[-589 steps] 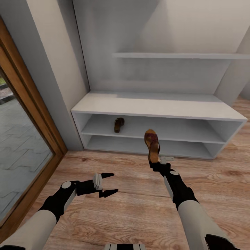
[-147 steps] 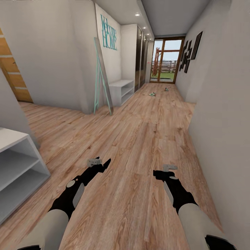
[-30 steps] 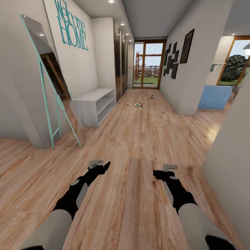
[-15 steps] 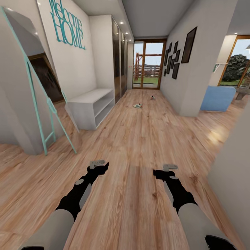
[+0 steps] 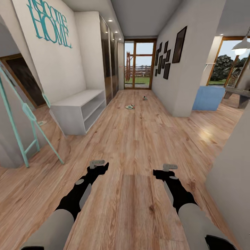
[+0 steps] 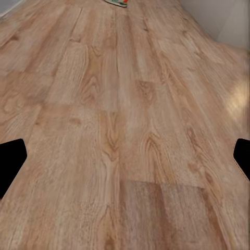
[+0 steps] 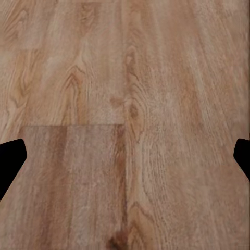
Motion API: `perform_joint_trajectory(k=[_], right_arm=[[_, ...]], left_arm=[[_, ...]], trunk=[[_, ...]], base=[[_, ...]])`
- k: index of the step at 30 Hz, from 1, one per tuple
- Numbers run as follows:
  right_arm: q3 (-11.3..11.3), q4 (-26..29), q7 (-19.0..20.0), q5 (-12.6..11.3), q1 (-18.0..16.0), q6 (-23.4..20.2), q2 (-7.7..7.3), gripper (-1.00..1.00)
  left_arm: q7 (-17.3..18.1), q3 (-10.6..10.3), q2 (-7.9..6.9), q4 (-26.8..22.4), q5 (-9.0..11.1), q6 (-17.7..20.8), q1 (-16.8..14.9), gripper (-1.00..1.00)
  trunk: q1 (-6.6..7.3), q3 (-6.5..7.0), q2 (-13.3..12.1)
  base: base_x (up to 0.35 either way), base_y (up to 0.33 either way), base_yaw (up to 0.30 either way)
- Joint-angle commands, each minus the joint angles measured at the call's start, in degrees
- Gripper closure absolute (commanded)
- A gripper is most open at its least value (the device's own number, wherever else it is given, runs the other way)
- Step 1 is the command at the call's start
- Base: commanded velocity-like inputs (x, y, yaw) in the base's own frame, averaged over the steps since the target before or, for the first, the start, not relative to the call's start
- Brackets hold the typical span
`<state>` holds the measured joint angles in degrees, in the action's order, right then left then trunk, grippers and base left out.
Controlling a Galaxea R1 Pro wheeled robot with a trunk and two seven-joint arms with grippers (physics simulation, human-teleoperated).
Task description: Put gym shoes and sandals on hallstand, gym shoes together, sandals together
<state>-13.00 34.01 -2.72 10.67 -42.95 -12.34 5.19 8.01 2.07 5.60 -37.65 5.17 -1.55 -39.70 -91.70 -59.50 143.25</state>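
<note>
Both gym shoes [image 5: 130, 107] lie on the floor [image 5: 139, 146] about level with the white shelf unit's far end or a little beyond, and the left gripper [image 5: 98, 166] and right gripper [image 5: 166, 170] are wide open, holding nothing

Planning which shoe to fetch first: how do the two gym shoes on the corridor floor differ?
The nearer gym shoe lies toward mid-corridor and looks larger; the farther gym shoe sits closer to the glass door and the right wall. Both rest on the corridor floor, apart, too small for detail.

open corridor floor [image 5: 139, 139] between walls
</note>
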Motion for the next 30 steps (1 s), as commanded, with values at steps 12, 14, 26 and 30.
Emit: perform_joint_trajectory(k=[12, 14, 26, 30], right_arm=[[-0.3, 0.1, 0.1, 0.7, 0.0, -0.3, 0.08, -1.00], [-0.3, 0.1, 0.1, 0.7, 0.0, -0.3, 0.08, -1.00], [-0.3, 0.0, 0.0, 0.7, 0.0, -0.3, 0.08, -1.00], [-0.3, -0.1, 0.0, 0.7, 0.0, -0.3, 0.08, -1.00]], left_arm=[[0.4, 0.2, 0.03, -0.1, 0.5, 0.0, 0.0, -1.00], [0.4, 0.2, 0.04, -0.1, 0.5, 0.0, 0.0, -1.00], [0.4, 0.2, 0.05, -0.1, 0.5, 0.0, 0.0, -1.00], [0.4, 0.2, 0.04, -0.1, 0.5, 0.0, 0.0, -1.00]], trunk=[[-0.02, -0.05, 0.0], [-0.02, -0.05, 0.0], [-0.02, 0.12, 0.0], [-0.02, 0.21, 0.0]], base=[[0.349, 0.000, -0.024], [0.349, 0.000, -0.001], [0.349, 0.000, -0.038], [0.349, 0.000, -0.062]])
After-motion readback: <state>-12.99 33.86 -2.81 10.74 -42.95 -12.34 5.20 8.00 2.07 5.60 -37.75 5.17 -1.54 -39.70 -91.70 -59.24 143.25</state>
